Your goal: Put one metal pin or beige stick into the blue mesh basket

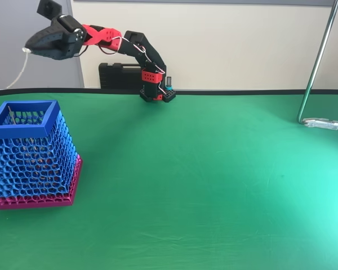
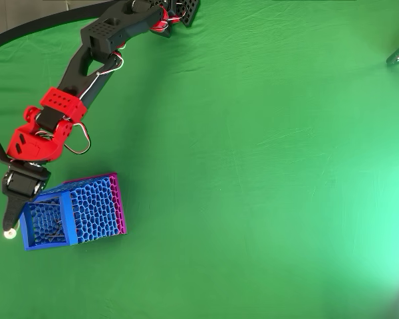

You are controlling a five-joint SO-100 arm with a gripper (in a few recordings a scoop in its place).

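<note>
Pins [image 2: 53, 234] lie inside the blue basket [image 1: 23, 133], which stands at the left of the green table [image 1: 214, 185] in the fixed view. Gripper [image 1: 29, 50] hangs high above it, jaws together, apparently holding a thin white strand.

Blue mesh basket [image 1: 31, 154] upright at table's left in fixed view, thin pin [image 2: 53, 234] lying inside.

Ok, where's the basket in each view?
Fixed view: the basket stands at the left edge on the green mat, below the raised gripper.
Overhead view: the basket is lower left, its rim beside the gripper.
Shared landmark: the arm's base, far edge.
</note>
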